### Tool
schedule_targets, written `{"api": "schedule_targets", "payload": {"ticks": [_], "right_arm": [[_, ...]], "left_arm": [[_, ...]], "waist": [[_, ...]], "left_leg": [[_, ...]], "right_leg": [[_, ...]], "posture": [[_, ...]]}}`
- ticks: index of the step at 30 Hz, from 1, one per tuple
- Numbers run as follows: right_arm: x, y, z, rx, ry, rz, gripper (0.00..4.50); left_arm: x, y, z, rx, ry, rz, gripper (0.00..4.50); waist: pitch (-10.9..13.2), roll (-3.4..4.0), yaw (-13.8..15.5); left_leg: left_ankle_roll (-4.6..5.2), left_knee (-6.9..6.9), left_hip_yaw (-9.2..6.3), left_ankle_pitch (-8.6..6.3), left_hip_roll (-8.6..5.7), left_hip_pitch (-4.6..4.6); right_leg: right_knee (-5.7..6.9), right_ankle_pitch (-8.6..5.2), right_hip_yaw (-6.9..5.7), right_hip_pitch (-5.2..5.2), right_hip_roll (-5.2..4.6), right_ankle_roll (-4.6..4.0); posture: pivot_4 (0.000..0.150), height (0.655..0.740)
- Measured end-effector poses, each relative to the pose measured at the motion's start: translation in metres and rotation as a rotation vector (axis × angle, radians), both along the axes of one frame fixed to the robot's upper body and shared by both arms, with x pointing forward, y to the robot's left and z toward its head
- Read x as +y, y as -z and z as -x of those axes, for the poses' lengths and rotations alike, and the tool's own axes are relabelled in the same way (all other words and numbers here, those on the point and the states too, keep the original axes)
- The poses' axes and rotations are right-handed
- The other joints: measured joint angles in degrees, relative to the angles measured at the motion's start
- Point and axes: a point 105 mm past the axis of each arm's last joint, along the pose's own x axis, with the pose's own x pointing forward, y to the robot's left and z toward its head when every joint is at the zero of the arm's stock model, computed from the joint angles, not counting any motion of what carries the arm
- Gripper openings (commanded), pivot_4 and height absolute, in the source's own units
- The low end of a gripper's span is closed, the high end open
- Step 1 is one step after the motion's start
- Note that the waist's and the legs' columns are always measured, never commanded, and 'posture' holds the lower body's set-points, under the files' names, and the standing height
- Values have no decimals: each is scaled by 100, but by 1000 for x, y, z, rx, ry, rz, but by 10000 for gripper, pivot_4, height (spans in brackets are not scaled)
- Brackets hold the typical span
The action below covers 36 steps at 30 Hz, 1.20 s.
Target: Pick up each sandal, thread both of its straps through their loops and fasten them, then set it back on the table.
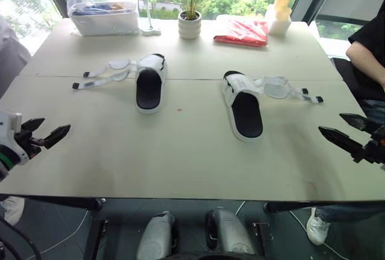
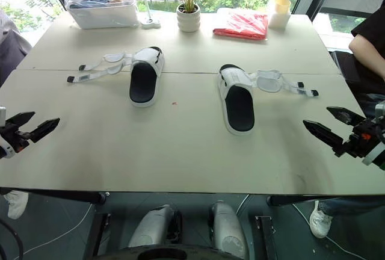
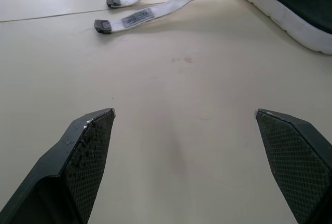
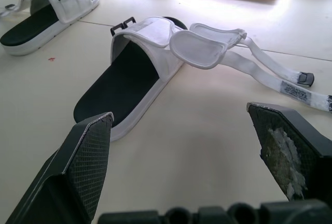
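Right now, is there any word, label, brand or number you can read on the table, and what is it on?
No text here can be read.
On the left sandal's strap tag: dark print, too blurred to read.
On the right sandal's strap tag: dark print, too small to read.
On the red packet: no print that I can make out.

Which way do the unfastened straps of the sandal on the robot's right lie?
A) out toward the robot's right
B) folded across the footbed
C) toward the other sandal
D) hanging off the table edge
A: the right sandal's straps trail flat over the table toward the robot's right.
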Motion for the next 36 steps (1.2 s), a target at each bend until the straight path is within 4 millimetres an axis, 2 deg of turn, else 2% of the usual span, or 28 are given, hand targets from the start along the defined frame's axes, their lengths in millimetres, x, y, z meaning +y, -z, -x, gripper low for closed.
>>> {"api": "schedule_targets", "payload": {"ticks": [17,21,23,25,26,28,31,34,36], "right_arm": [[-1,5,0,14,9,29,45000],[-1,5,1,16,21,36,45000],[5,0,0,5,19,53,45000],[19,-9,-3,-26,7,65,45000],[31,-14,-7,-50,0,51,45000],[63,-22,-18,-80,-40,6,45000],[116,-14,-28,-47,-99,-96,45000],[165,0,-40,16,-132,-168,45000],[190,8,-50,51,-122,-175,45000]], "left_arm": [[-2,4,3,11,-5,-12,44620],[-4,1,-1,-2,3,-11,44620],[-11,-2,-7,-2,29,-4,44620],[-30,-6,-14,5,109,7,44620],[-49,-11,-19,8,188,23,44620],[-96,-26,-27,-2,402,42,44620],[-152,-45,-23,12,705,15,44620],[-181,-51,-22,46,893,-15,44620],[-197,-56,-22,58,995,-39,44620]], "waist": [[0,0,-5],[0,0,-3],[0,1,1],[-1,0,-4],[-1,-3,-8],[-2,-5,-9],[-2,-2,-28],[0,3,-109],[2,5,-141]], "left_leg": [[0,0,0,0,0,1],[0,0,0,0,0,1],[-2,1,0,1,0,0],[-2,2,0,2,0,1],[-5,4,-2,3,1,0],[-9,9,-4,6,0,-2],[-11,6,-8,8,1,-3],[-18,4,-10,14,4,-10],[-25,6,-12,21,4,-12]], "right_leg": [[0,-6,-1,1,-1,-11],[1,-6,-2,1,-1,-11],[2,-1,-2,2,-1,-2],[4,1,-2,2,-1,1],[5,1,-3,3,-1,2],[7,1,-6,3,-1,1],[9,1,-15,-1,-2,1],[11,1,-28,-6,-1,1],[12,1,-31,-6,-1,1]], "posture": [[1500,7241],[1500,7241],[1500,7241],[1500,7241],[1500,7241],[1500,7241],[1500,7241],[1500,7241],[1500,7241]]}}
